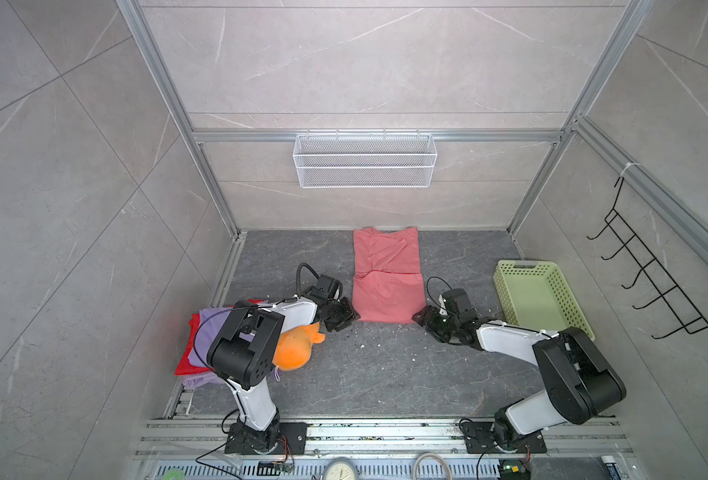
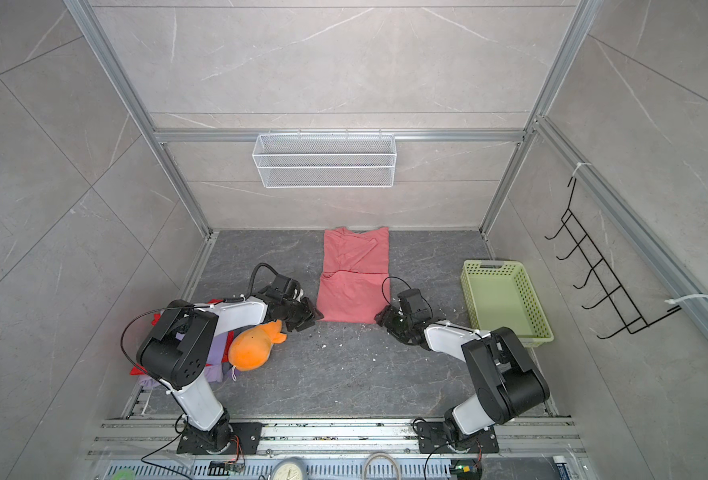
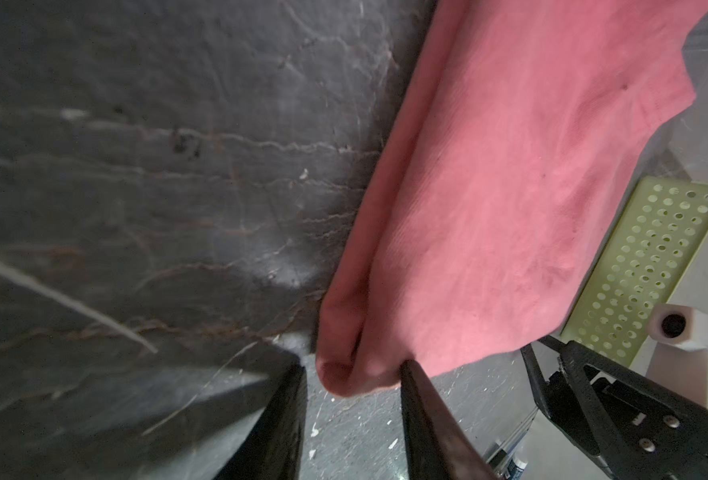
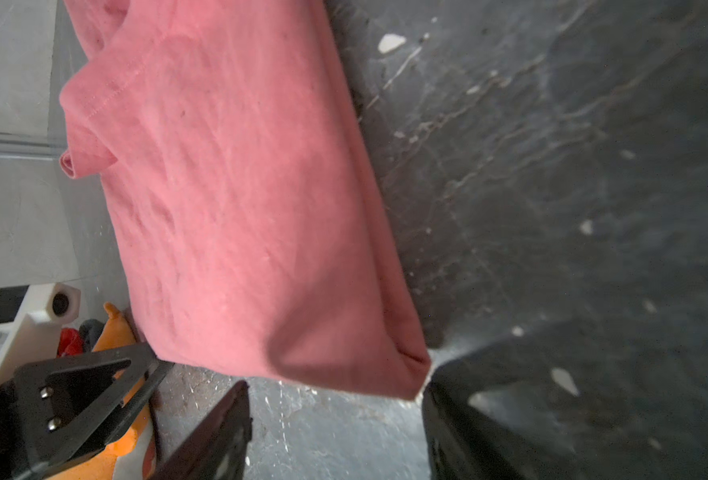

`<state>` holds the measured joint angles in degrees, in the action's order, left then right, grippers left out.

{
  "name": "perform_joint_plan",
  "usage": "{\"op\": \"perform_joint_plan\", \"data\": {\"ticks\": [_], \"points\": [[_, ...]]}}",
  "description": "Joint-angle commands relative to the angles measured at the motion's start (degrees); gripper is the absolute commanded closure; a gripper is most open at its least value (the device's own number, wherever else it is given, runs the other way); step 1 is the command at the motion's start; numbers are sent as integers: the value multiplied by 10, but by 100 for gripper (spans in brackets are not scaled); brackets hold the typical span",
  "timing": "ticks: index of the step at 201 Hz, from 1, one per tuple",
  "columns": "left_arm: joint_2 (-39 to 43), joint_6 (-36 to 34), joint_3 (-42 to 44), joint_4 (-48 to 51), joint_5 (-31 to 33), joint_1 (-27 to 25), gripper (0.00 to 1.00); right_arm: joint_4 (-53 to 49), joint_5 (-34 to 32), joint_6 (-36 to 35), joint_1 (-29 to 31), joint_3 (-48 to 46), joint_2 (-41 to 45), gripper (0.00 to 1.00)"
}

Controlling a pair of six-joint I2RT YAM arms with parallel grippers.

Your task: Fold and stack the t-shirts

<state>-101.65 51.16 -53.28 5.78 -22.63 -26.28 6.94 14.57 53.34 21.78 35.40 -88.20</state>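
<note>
A salmon-pink t-shirt [image 1: 385, 291] [image 2: 350, 295] lies flat on the dark table as a long narrow strip, running from the back wall toward the middle. My left gripper [image 1: 346, 320] [image 3: 354, 368] is low at its near left corner, jaws apart, with the rolled corner [image 3: 344, 374] between the fingertips and one finger touching the hem. At the near right corner my right gripper [image 1: 421, 318] [image 4: 333, 386] is open, and the hem [image 4: 344, 374] lies just beyond its tips. A lavender t-shirt [image 1: 209, 322] and a red t-shirt [image 1: 186, 357] lie heaped at the left, partly hidden by the left arm.
An orange plush toy [image 1: 294, 349] lies next to the heap, just in front and to the left of the left gripper. A pale green basket [image 1: 568, 297] stands at the right beside the right arm. A white wire basket [image 1: 365, 160] hangs on the back wall, and a black hook rack [image 1: 651, 274] on the right wall.
</note>
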Motion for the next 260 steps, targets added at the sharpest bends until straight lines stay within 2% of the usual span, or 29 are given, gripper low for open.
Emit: {"op": "perform_joint_plan", "data": {"ticks": [1,12,33,48,66,90,123,154,192,211,229,260], "points": [[-14,11,7,-29,1,-3,69,-14,-24,14,7,3,-29,42],[-17,11,8,-37,5,-3,75,-17,-37,14,7,6,-34,52],[-19,9,8,-43,9,-3,90,-39,-76,0,6,21,-38,79],[-11,5,10,-48,9,-4,100,-56,-81,-16,7,34,-40,87],[10,-9,14,-31,14,-9,100,-66,-82,-30,7,39,-29,97],[57,-12,35,-6,15,-19,100,-97,-71,-51,8,33,13,100],[160,7,89,36,14,-61,100,-197,-61,-77,32,12,122,100],[265,38,120,91,37,-122,100,-297,-67,-71,100,9,236,100],[375,56,97,164,80,-169,100,-387,-109,-57,182,64,327,100],[409,43,70,191,99,-170,100,-405,-138,-61,201,99,349,100],[416,14,27,209,115,-169,100,-375,-150,-77,206,129,352,100],[376,-45,-52,220,146,-163,100,-341,-178,-120,206,207,276,100]]}}
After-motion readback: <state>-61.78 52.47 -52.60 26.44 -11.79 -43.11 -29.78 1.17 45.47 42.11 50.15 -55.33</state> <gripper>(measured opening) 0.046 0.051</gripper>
